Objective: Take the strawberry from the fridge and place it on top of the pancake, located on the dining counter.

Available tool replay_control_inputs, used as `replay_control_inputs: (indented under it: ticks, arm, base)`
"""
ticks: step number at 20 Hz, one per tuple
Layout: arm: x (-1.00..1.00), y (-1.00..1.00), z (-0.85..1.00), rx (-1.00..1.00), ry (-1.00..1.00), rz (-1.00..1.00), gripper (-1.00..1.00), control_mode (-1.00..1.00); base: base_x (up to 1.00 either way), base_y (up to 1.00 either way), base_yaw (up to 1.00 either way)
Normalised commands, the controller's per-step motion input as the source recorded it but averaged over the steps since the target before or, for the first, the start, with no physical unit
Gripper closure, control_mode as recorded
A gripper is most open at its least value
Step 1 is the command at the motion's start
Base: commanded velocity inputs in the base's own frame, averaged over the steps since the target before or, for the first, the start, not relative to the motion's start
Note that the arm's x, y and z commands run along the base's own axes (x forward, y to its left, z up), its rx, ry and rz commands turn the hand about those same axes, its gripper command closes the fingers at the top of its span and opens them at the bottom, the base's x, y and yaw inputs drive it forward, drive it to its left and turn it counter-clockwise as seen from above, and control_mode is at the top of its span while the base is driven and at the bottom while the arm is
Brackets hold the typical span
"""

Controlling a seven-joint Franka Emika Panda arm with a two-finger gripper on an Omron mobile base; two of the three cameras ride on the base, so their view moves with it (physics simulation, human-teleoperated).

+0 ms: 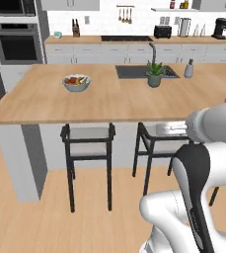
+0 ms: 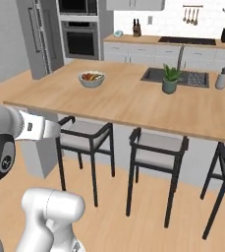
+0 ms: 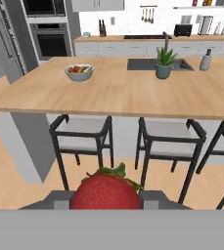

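Note:
In the hand view, the red strawberry [image 3: 107, 191] with its green leaves sits right in front of the camera, and my gripper [image 3: 107, 201] is shut on it from both sides. Its grey fingers [image 3: 58, 199] flank the fruit. Ahead lies the light-wood dining counter [image 3: 118, 95], which also spans the left base view [image 1: 109, 101] and the right base view [image 2: 133, 103]. The grey fridge [image 2: 40, 34] stands at the far left behind the counter, its doors closed. The pancake is only just in view at the right edge of the left base view.
On the counter are a grey bowl of food [image 1: 76, 82], a potted plant [image 1: 154, 74], a dark sink [image 1: 134, 72] and a soap bottle [image 1: 188, 69]. Dark-framed stools [image 1: 89, 148] stand along the near side. A black wall oven [image 1: 17, 44] is beside the fridge.

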Motion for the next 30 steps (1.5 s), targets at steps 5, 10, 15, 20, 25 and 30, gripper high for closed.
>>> replay_control_inputs:
  ticks: [5,10,15,20,25,30]
  arm:
    - [0.00,0.00,0.00,0.00,0.00,0.00,1.00,1.00]
    - [0.00,0.00,0.00,0.00,0.00,0.00,1.00,1.00]
    - [0.00,0.00,0.00,0.00,0.00,0.00,1.00,1.00]
    - [0.00,0.00,0.00,0.00,0.00,0.00,1.00,1.00]
    - [0.00,0.00,0.00,0.00,0.00,0.00,1.00,1.00]
    - [0.00,0.00,0.00,0.00,0.00,0.00,1.00,1.00]
  base:
    - [0.00,-1.00,0.03]
    - [0.01,-1.00,0.00]
    - [0.23,-1.00,-0.21]
    - [0.50,-0.83,-0.42]
    - [0.60,-0.21,-0.34]
    - [0.88,-0.26,0.09]
